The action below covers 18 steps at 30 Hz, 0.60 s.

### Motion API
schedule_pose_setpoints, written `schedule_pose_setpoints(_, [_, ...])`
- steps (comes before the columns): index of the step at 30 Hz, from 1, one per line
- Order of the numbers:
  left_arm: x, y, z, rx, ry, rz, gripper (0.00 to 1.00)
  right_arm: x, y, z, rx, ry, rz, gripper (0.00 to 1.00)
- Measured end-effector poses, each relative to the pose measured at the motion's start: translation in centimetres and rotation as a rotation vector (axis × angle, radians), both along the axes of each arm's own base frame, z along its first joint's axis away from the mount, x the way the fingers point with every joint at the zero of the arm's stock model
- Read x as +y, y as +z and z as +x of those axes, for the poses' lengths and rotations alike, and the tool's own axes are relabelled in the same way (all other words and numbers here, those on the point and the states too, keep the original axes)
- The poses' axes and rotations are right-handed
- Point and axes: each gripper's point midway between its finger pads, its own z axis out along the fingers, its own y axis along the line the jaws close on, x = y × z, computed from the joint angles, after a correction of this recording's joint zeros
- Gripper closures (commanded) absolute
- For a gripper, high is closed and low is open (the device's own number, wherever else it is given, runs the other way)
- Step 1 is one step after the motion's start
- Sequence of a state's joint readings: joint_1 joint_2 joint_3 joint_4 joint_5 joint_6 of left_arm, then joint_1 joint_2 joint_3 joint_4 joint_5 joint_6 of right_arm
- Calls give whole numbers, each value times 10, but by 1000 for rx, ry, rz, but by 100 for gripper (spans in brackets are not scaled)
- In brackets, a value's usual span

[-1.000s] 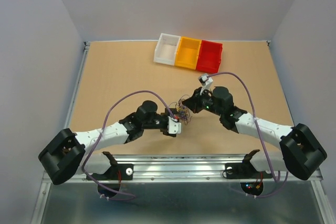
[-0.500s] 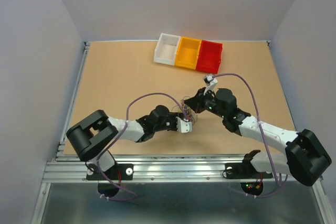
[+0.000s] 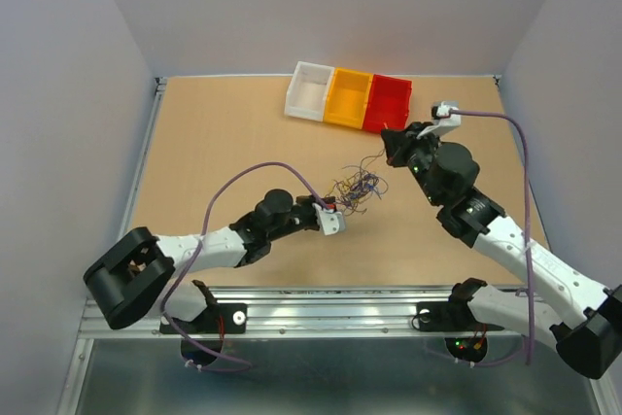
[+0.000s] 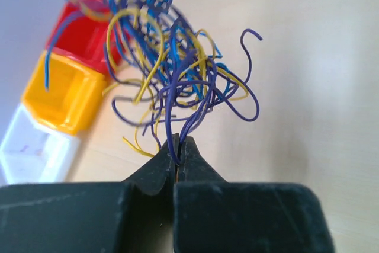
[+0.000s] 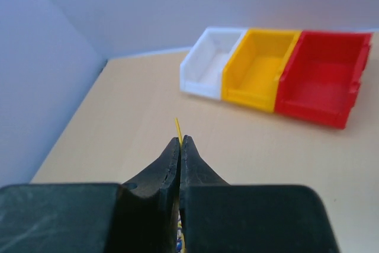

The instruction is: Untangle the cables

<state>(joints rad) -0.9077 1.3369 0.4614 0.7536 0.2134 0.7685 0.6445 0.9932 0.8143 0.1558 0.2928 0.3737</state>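
Note:
The cables (image 3: 355,187) are a tangle of thin yellow, blue and dark purple wires held in the air above the tan table, a little ahead of my left gripper (image 3: 335,205). In the left wrist view that gripper (image 4: 179,144) is shut on a few dark blue-purple strands at the bottom of the tangle (image 4: 177,69). My right gripper (image 3: 389,149) is raised to the right of the tangle, near the red bin. It is shut (image 5: 180,140) on a single yellow cable (image 5: 177,126), whose tip pokes out past the fingertips. The rest of that cable is hidden behind the fingers.
A row of three open bins stands at the back of the table: white (image 3: 311,91), yellow (image 3: 348,98), red (image 3: 389,104). They also show in the right wrist view, red bin (image 5: 323,78) on the right. Lilac arm cables arc over both arms.
My left gripper has shut on the purple strands. My right gripper, shut throughout, has pulled away from the tangle, up and to the right toward the red bin, drawing the tangle out.

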Motion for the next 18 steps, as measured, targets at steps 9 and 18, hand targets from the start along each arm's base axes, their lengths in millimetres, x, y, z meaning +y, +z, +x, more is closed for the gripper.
schedule_pose_setpoints(9, [85, 82, 54, -6, 252, -249, 100, -85, 68, -2, -126, -401, 42, 99])
schedule_pose_setpoints(18, [233, 145, 121, -14, 741, -579, 100, -145, 34, -19, -73, -679, 1, 99])
